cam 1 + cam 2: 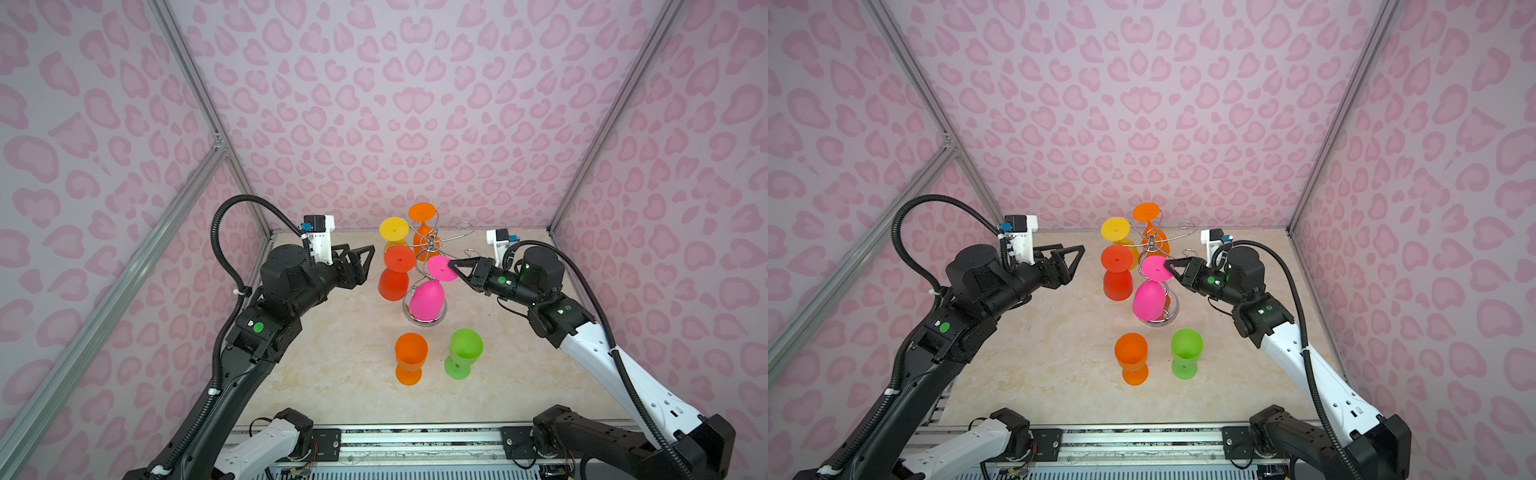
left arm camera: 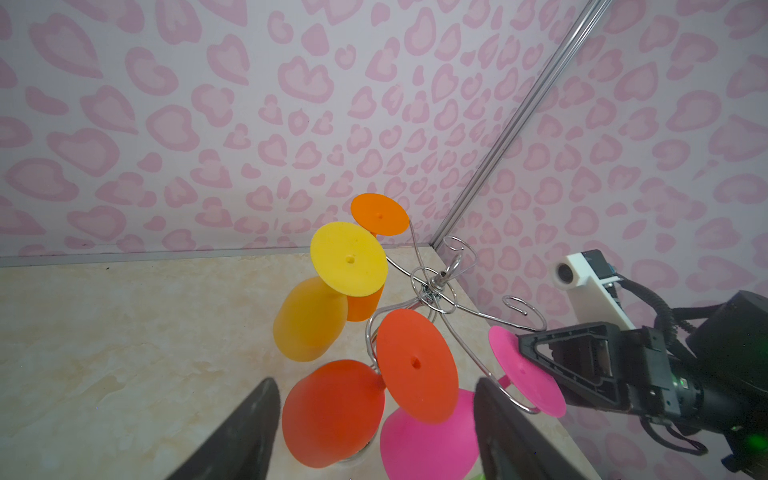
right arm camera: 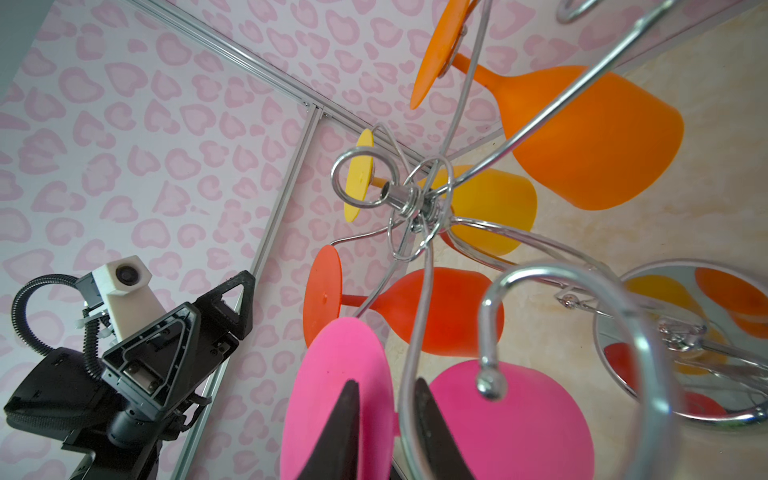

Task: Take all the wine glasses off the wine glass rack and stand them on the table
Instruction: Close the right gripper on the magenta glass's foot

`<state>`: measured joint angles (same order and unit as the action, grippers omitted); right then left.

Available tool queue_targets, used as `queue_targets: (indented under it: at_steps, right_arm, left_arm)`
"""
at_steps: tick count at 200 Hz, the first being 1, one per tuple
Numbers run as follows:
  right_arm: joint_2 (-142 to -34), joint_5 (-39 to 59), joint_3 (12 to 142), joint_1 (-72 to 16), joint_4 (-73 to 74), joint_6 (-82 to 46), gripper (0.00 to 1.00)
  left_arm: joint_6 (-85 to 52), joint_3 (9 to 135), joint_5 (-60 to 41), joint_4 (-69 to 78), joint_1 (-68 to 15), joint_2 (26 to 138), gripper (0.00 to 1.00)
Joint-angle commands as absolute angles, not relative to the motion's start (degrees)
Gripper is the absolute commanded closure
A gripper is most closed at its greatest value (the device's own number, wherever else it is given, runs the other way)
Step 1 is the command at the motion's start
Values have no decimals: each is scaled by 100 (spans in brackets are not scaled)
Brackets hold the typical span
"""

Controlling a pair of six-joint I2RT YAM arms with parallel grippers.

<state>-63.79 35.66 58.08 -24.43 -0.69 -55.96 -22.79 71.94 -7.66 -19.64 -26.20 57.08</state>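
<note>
So the pink wine glass (image 1: 426,301) hangs upside down on the chrome wire wine glass rack (image 1: 430,244), mid-table toward the back, its foot between the right gripper's closing jaws; the left gripper (image 1: 365,258) hovers wide open beside it. Four hang in all, two hooks (image 1: 464,226) are bare, and an orange glass (image 1: 410,357) and a green glass (image 1: 464,351) stand up front. Only the right wrist view shows the rack's mirrored base (image 3: 706,374) clearly.

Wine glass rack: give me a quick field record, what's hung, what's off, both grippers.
rack: wine glass rack, upright on table, two arms empty
hung: yellow glass, back orange glass, red glass, pink glass, all bowl-down
off rack: front orange glass, green glass, standing upright on table
left gripper: open, empty, apart from rack
right gripper: jaws either side of pink glass's foot; grip unclear
</note>
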Motion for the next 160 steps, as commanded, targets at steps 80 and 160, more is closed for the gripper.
queue_targets:
  at_steps: [80, 160]
  right_arm:
    - [-6118, 3594, 5757, -2453, 205, -5686, 89]
    - [-6118, 3753, 5757, -2452, 536, -5975, 97]
  left_arm:
    - [-2259, 7110, -791, -1740, -2593, 5660, 25]
    - [-2241, 7066, -817, -1749, -2584, 5649, 25]
